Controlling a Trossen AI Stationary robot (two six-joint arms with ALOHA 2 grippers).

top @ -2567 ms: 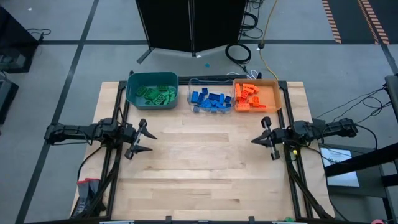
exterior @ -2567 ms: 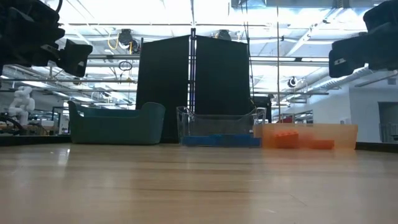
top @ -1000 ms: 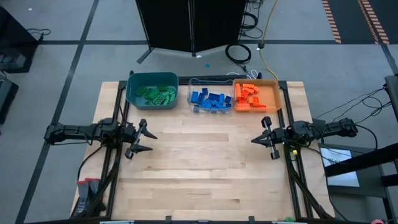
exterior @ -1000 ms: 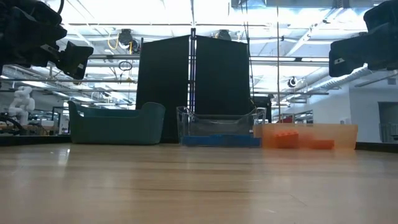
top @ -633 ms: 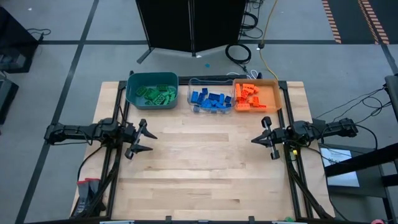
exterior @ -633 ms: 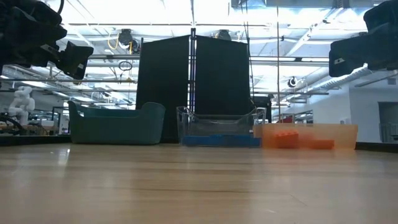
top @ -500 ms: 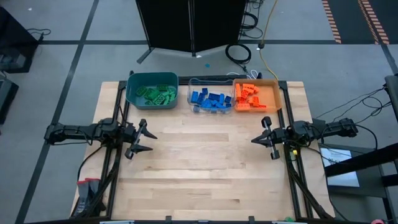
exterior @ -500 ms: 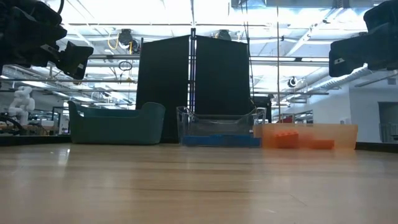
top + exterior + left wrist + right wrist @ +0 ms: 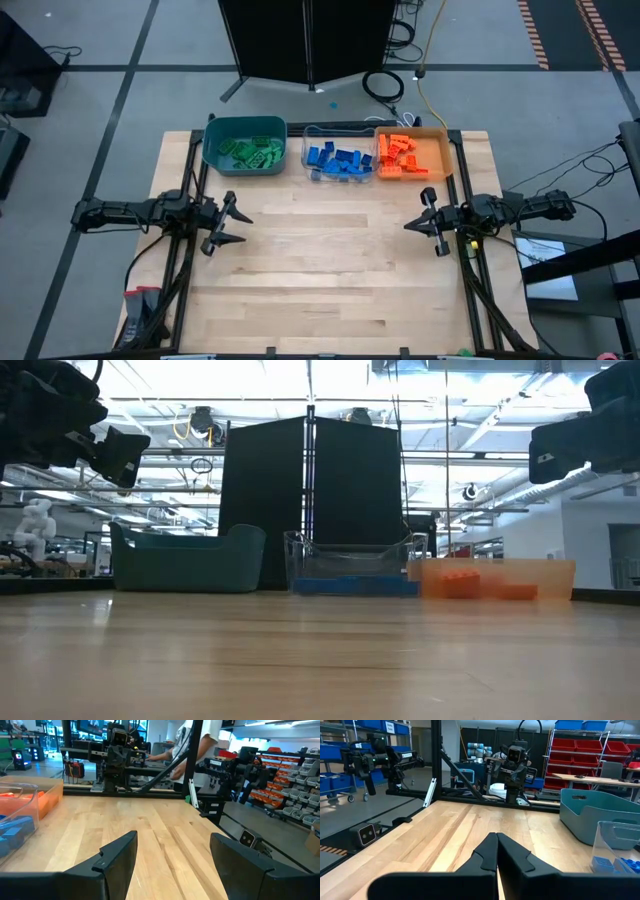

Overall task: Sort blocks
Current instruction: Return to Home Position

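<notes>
The blocks lie sorted by colour in three bins along the table's far edge: green blocks in the teal bin, blue blocks in the clear bin, orange-red blocks in the orange bin. My left gripper stands open above the table's left side, nothing between its fingers. My right gripper hovers shut and empty above the right side, its fingers together.
The wooden tabletop between the arms bears nothing. Black frame rails run along both table sides. A black panel stands behind the bins. A person shows in the room beyond the table.
</notes>
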